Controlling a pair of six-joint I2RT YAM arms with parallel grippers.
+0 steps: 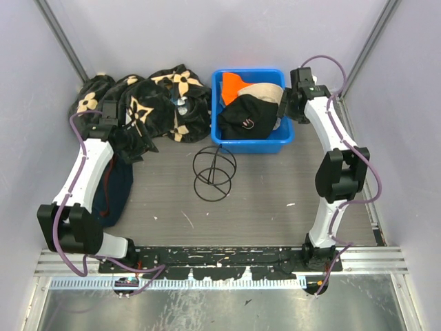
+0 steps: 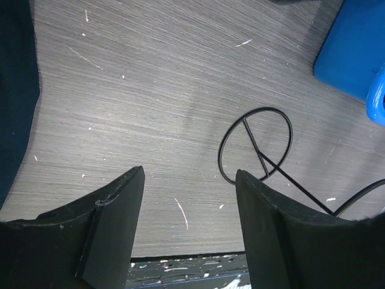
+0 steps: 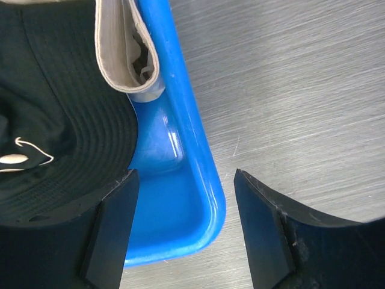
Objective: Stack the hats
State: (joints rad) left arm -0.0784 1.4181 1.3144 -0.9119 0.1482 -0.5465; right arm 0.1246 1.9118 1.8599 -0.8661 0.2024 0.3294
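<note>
Three hats sit in your blue bin [image 1: 249,145]: an orange hat [image 1: 234,84] at the back, a beige hat [image 1: 265,92] beside it and a black hat [image 1: 248,116] in front. Your right gripper [image 3: 183,180] hangs open over the bin's corner. Your left gripper [image 2: 189,177] hangs open over the grey wood-grain bench [image 1: 275,186], near a wire stand [image 1: 213,172]. Pale walls [image 1: 207,34] enclose it.

Hats [image 1: 245,116] in bin [image 1: 251,144], behind wire stand [image 1: 213,173]
</note>
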